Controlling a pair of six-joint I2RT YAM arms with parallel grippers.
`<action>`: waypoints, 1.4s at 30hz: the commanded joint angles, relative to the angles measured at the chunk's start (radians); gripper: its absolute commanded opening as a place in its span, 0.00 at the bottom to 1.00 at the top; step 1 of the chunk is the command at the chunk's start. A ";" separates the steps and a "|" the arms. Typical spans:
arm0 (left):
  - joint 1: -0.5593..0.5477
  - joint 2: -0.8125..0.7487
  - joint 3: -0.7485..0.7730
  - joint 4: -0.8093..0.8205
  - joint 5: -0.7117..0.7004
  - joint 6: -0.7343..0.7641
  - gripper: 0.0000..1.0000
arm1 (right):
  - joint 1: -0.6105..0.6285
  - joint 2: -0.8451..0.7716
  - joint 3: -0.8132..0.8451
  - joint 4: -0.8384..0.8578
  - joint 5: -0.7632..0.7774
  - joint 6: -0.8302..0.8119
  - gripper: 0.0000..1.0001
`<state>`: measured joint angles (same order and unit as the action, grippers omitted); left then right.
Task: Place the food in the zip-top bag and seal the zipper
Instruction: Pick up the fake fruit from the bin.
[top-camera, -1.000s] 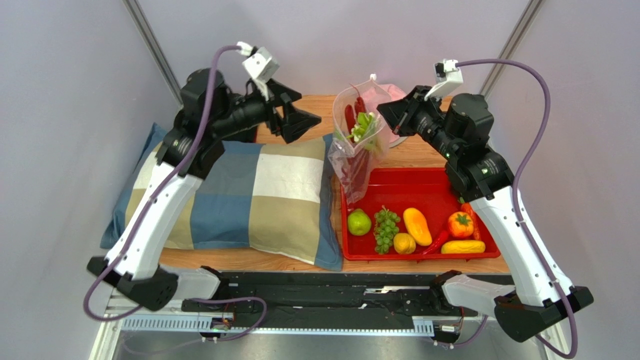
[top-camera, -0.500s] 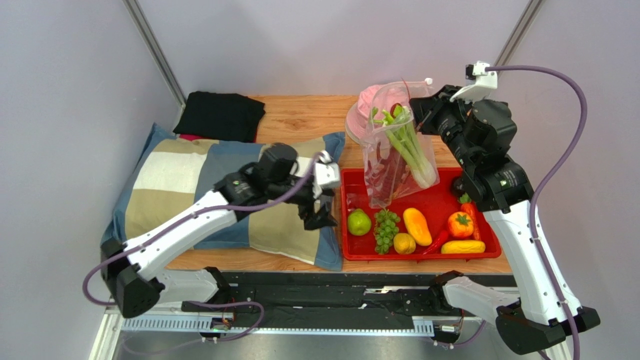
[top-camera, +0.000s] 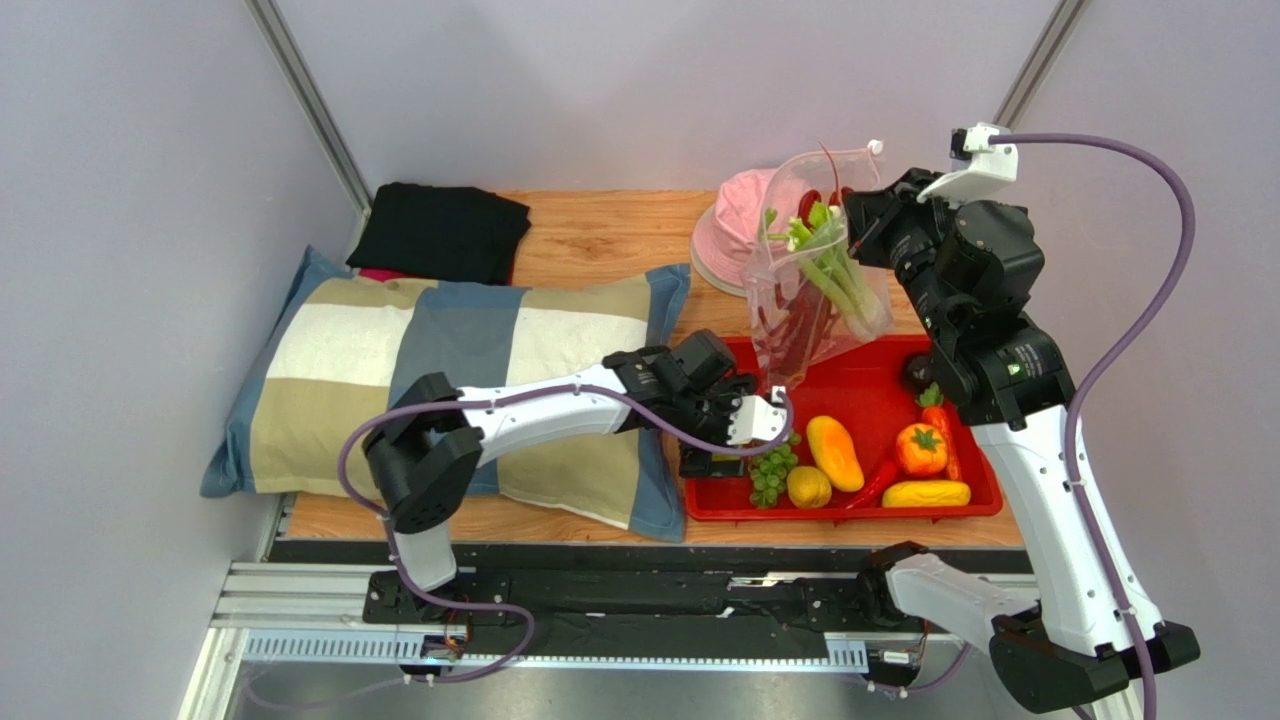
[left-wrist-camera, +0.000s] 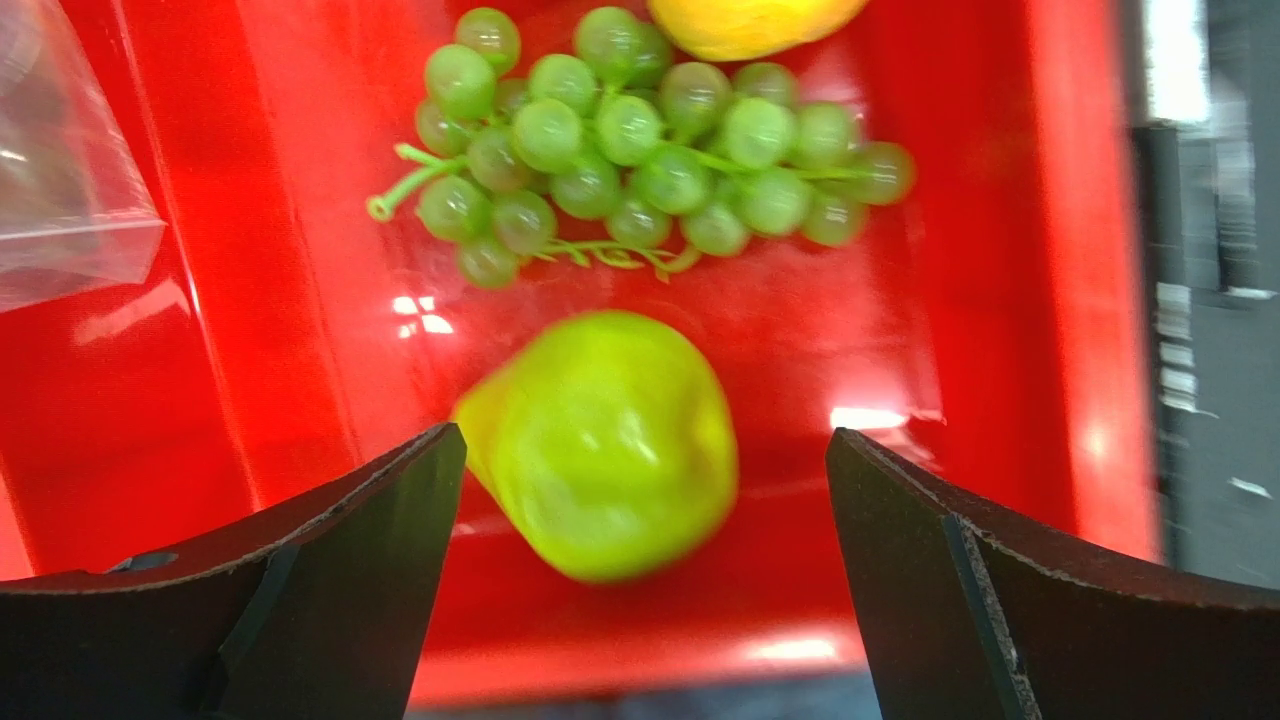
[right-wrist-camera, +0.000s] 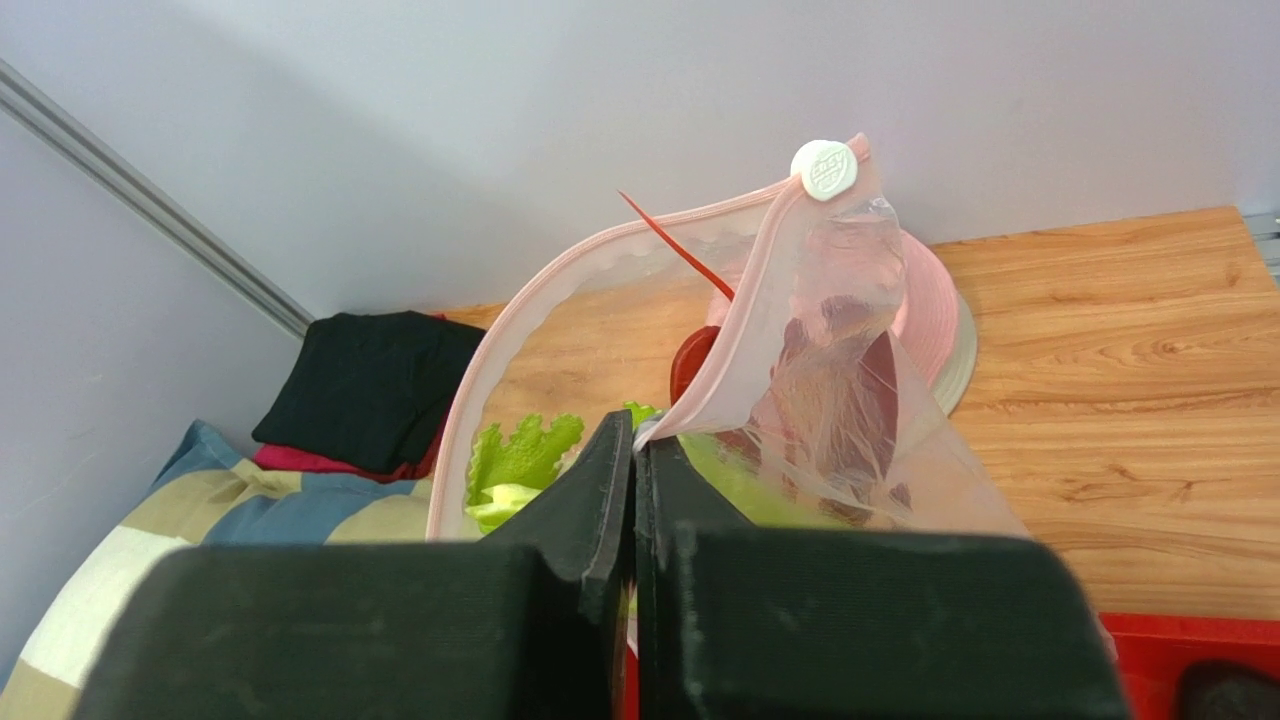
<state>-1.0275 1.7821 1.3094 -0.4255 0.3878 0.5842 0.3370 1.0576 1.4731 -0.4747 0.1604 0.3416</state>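
The wooden table (top-camera: 616, 225) carries a checked pillow (top-camera: 451, 360) along its left side. A red tray (top-camera: 864, 393) sits at its near right corner.

Above the far edge of this tray you see the zip-top bag (top-camera: 796, 300) hanging in the air, toward the far right part of the table, with its mouth upward. A pink hat (top-camera: 729, 225) lies just behind it. The right gripper (right-wrist-camera: 631, 435) has its fingers pressed together on the rim of the bag, and the pink zipper (right-wrist-camera: 556, 300) curves open from there. Inside the bag stand the celery stalk (top-camera: 834, 270) and the red lobster (right-wrist-camera: 699, 360).

The left gripper (left-wrist-camera: 634, 443) is low over the near left corner of the tray, with its fingers wide apart. The green apple (left-wrist-camera: 609, 443) lies on the tray floor between them. On one side there is a clear gap. On the other side I cannot tell if the finger touches the apple.

The grape bunch (left-wrist-camera: 646, 143) lies on the tray just beyond the apple, outside the fingers.
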 joint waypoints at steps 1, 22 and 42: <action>-0.009 0.081 0.085 0.062 -0.081 0.080 0.99 | -0.006 -0.025 0.015 0.099 0.036 -0.019 0.00; -0.014 0.119 0.209 -0.176 0.048 0.197 0.24 | -0.007 0.010 0.027 0.102 0.028 -0.061 0.00; 0.305 -0.294 0.586 -0.039 0.260 -0.523 0.00 | -0.007 0.035 0.032 0.102 -0.320 -0.130 0.00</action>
<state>-0.7914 1.5059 1.7378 -0.5861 0.6430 0.3122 0.3321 1.0992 1.4708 -0.4744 -0.0151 0.2409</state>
